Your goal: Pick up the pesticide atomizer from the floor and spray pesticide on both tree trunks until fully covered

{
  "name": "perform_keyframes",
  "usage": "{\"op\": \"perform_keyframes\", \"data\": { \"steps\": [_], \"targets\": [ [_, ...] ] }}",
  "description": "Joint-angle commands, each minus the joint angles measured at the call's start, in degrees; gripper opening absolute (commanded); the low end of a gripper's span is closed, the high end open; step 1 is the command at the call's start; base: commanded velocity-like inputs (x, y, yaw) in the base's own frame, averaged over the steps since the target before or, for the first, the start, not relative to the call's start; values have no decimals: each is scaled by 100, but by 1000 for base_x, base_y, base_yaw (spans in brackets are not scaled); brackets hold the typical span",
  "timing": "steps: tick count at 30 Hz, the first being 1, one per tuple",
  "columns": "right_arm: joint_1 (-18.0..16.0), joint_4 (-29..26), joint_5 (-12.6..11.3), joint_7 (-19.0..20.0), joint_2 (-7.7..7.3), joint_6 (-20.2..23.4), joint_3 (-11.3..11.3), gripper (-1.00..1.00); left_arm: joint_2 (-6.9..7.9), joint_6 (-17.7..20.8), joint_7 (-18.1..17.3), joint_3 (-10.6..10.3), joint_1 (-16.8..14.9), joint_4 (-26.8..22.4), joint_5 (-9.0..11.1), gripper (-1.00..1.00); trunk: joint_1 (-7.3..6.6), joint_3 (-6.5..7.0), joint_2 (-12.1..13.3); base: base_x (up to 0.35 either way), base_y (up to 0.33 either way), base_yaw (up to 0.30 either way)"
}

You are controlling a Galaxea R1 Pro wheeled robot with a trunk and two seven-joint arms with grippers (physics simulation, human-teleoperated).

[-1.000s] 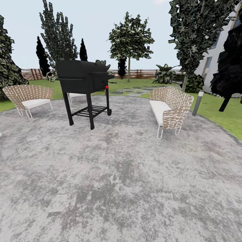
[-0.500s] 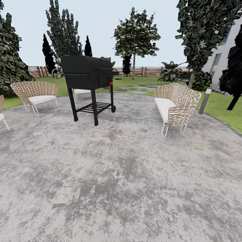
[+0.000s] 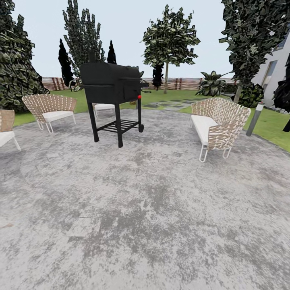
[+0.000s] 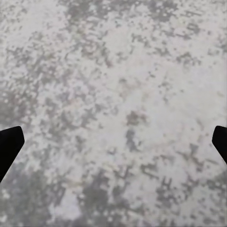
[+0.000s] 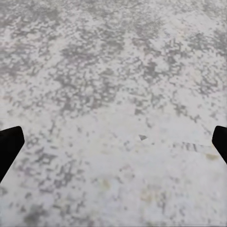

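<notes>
The pesticide atomizer is out of view. Across the garden lawn [image 3: 270,125], a tree [image 3: 170,37] with a bare trunk [image 3: 166,83] stands by the fence, and a taller tree [image 3: 251,36] rises at the right on a leaning trunk [image 3: 238,94]. Grey mottled paving, the floor [image 3: 145,209], spreads in front of me. My left gripper [image 4: 113,146] hangs open over this paving, its black fingertips [image 4: 9,146] wide apart with nothing between them. My right gripper [image 5: 113,146] is open too, above bare paving.
A black grill [image 3: 112,86] stands on the patio at centre left. Wicker chairs sit at left [image 3: 50,108] and far left [image 3: 6,127], and a wicker sofa [image 3: 219,125] at right. A bollard lamp [image 3: 255,119], stepping stones [image 3: 169,105], wooden fence [image 3: 183,83] and house wall [image 3: 274,76] lie beyond.
The whole head view has slid to the right, so the camera has turned left. Another wicker chair has come into view at the left edge. Nothing in the scene itself has moved.
</notes>
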Motion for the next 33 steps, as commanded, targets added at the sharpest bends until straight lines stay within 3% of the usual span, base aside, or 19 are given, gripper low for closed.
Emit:
{"op": "perform_keyframes", "data": {
  "steps": [1,8,25,33],
  "targets": [
    [-3,9,-5,1,1,-18,-5,100,-2,-18,3,9,-3,5,7,100,-1,-5,-2,0,0,9],
    [-3,275,4,9,1,-34,1,100,2,-15,3,12,-8,5,7,100,-1,-6,-2,95,0,3],
    [-3,314,-10,-14,1,-121,-6,100,16,-15,3,12,-9,5,-1,100,-1,-6,-2,334,0,0],
    [-3,320,-11,-9,1,-236,2,100,11,-23,-5,353,-11,10,-2,100,-1,11,-2,339,0,-121]
  ]
}}
